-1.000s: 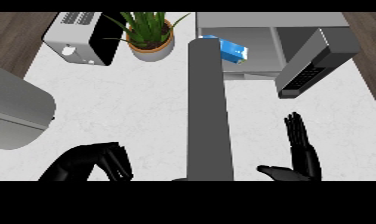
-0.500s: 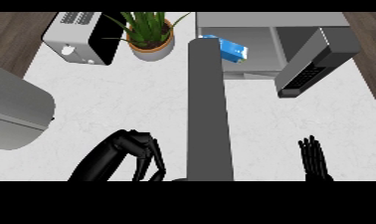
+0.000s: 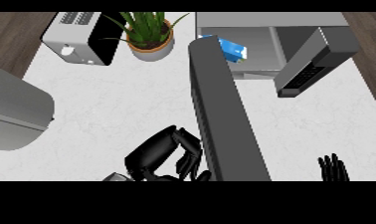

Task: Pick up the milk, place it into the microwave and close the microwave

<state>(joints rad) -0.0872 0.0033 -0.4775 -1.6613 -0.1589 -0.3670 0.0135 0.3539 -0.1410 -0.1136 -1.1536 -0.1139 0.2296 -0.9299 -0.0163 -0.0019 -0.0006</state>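
The milk (image 3: 235,50), a blue and white carton, lies at the front left of the microwave's (image 3: 294,21) open cavity, at the top right. The microwave's door, a long grey bar, stands swung open toward me. It runs from the lower edge up to the carton and hides its left side. My left hand (image 3: 163,156) is low in the middle, just left of that bar, fingers curled and holding nothing. Only the straight fingers of my right hand (image 3: 333,168) show, at the lower right edge, far from the milk.
A white and black toaster (image 3: 77,39) stands at the back left, with a potted green plant (image 3: 150,39) next to it. A large grey rounded object (image 3: 22,113) juts in at the left edge. The counter top (image 3: 110,98) is white marble.
My left hand has moved right and up, close beside the grey bar, with its fingers still curled. My right hand has sunk to the lower edge and shifted right. The milk has not moved, but the door has swung, its near end moving right.
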